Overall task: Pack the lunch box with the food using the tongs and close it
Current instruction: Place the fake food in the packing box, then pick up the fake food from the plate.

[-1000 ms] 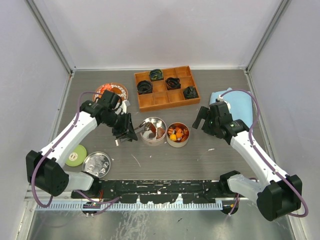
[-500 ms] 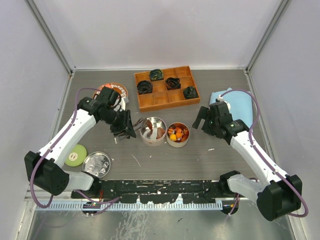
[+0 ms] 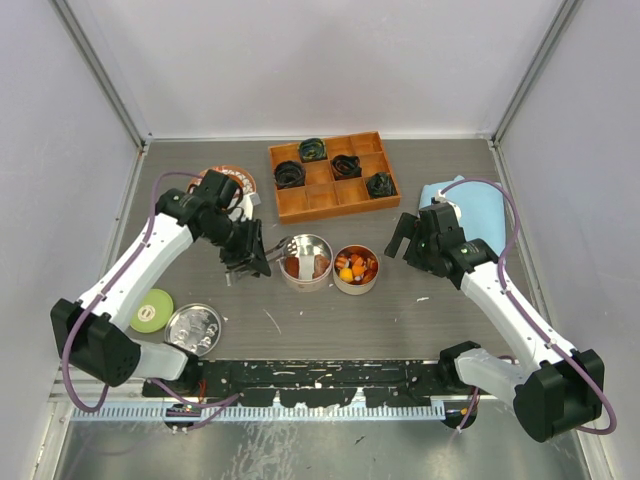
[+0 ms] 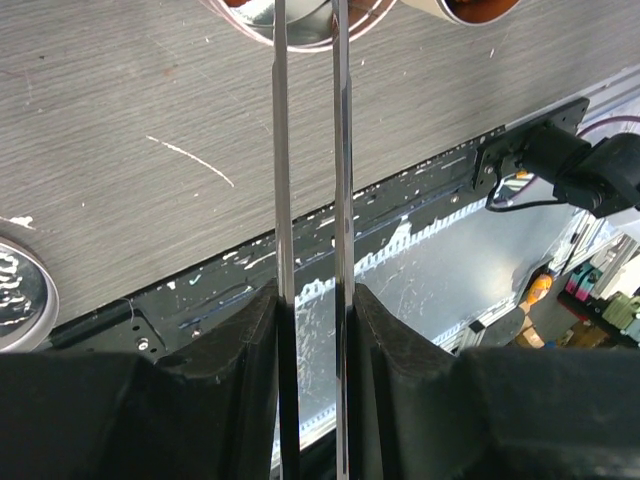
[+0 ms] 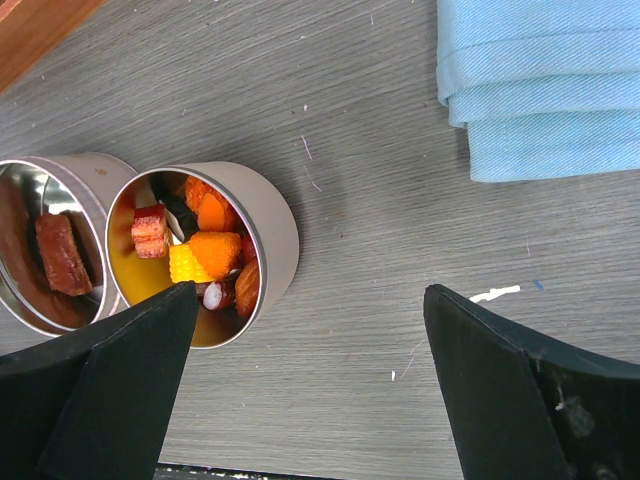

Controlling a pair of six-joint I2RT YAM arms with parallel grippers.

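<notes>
My left gripper (image 3: 247, 252) is shut on the silver tongs (image 3: 283, 243). Their two thin arms (image 4: 279, 150) run forward between my fingers (image 4: 245, 350), a narrow gap between them. The tips reach over the left tin of the lunch box (image 3: 307, 262), which holds a red-brown chunk (image 5: 65, 255). The right tin (image 3: 355, 269) beside it is filled with orange, red and yellow food (image 5: 205, 250). My right gripper (image 5: 308, 295) stands open and holds nothing, low over the table just right of that tin (image 5: 270, 230).
A wooden tray (image 3: 332, 175) with dark coiled lumps is at the back. A folded blue cloth (image 5: 540, 90) lies at the right. A silver lid (image 3: 193, 327), a green disc (image 3: 150, 310) and an orange-red plate (image 3: 222, 183) lie on the left.
My left arm has shifted slightly toward the back and the tips of the tongs still sit over the left tin. The right arm has not moved.
</notes>
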